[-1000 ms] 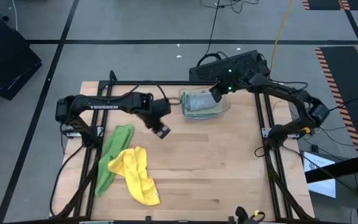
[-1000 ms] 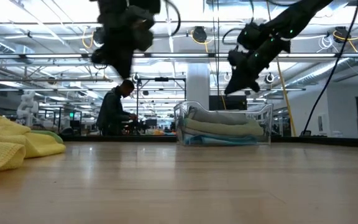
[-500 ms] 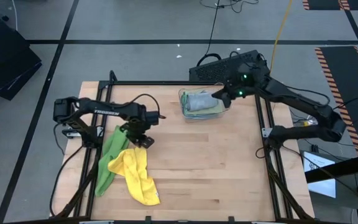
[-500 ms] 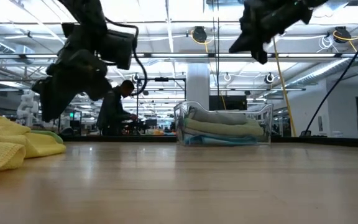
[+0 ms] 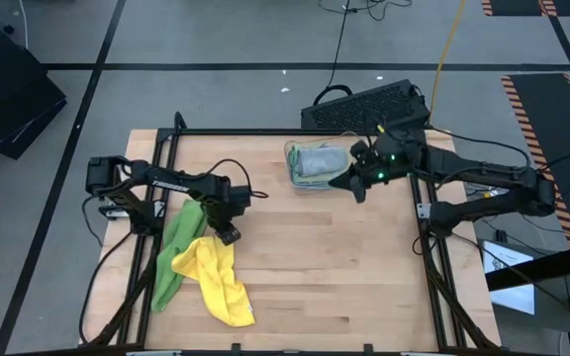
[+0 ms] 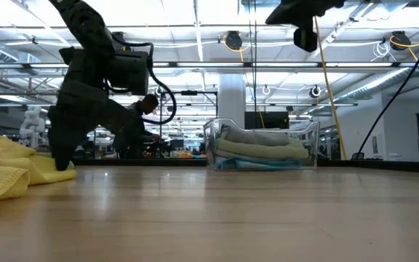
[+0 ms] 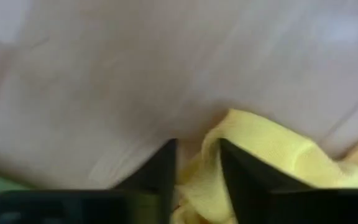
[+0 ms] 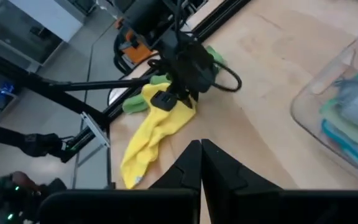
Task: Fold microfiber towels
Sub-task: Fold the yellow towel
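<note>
From above: the left gripper (image 5: pixel 228 234) sits low at the upper edge of the yellow towel (image 5: pixel 221 280), a green towel (image 5: pixel 178 247) beside it. The right gripper (image 5: pixel 356 186) hangs just beside the clear bin (image 5: pixel 350 174) of folded towels (image 5: pixel 314 161).

Table level: the left gripper (image 6: pixel 62 156) reaches the yellow towel (image 6: pixel 20 169).

Left wrist: fingers (image 7: pixel 161 171) part-open, straddling a yellow fold (image 7: pixel 253 155); grip unconfirmed.

Right wrist: fingers (image 8: pixel 191 163) clenched, empty.

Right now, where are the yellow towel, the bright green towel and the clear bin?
yellow towel (image 5: pixel 218 279): high view, middle of the crumpled cloth.
bright green towel (image 5: pixel 178 235): high view, middle of its upper half.
clear bin (image 6: pixel 308 148): low view, bare right wall.
</note>
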### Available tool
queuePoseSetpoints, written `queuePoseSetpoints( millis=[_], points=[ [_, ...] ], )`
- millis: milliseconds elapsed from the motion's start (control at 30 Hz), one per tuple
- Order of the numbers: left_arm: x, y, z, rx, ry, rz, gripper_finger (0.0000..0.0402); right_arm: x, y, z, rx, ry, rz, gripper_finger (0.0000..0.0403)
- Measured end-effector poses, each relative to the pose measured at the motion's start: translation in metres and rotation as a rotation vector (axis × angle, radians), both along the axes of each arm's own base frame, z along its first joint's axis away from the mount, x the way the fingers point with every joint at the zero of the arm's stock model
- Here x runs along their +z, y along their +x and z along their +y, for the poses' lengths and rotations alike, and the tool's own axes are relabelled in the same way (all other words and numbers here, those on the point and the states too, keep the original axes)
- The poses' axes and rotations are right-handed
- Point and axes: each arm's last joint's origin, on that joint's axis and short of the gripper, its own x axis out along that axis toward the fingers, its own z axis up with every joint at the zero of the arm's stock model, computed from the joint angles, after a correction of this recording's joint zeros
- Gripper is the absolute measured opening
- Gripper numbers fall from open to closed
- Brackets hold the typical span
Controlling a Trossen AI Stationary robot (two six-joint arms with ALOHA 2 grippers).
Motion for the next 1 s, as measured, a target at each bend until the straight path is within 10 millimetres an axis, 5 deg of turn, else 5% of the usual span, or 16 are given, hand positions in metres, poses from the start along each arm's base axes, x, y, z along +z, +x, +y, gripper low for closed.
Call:
queuePoseSetpoints(
  millis=[100,367,800,1000],
  points=[
    [0.0,0.003,-0.003,-0.052,-0.006,-0.051,0.0024,0.003,0.005,0.016,-0.015,-0.014,-0.031,0.0],
    [0.028,0.015,-0.005,0.012,-0.015,-0.147,0.0005,0.011,0.011,0.044,-0.049,0.015,-0.113,0.0],
    [0.165,0.046,-0.024,-0.115,0.325,-0.666,0.0004,0.001,0.023,0.047,-0.092,-0.025,-0.069,0.0001],
    [0.218,0.059,-0.041,-0.156,0.481,-0.938,0.0009,-0.01,0.028,0.047,-0.066,-0.066,0.0,0.004]
  ],
)
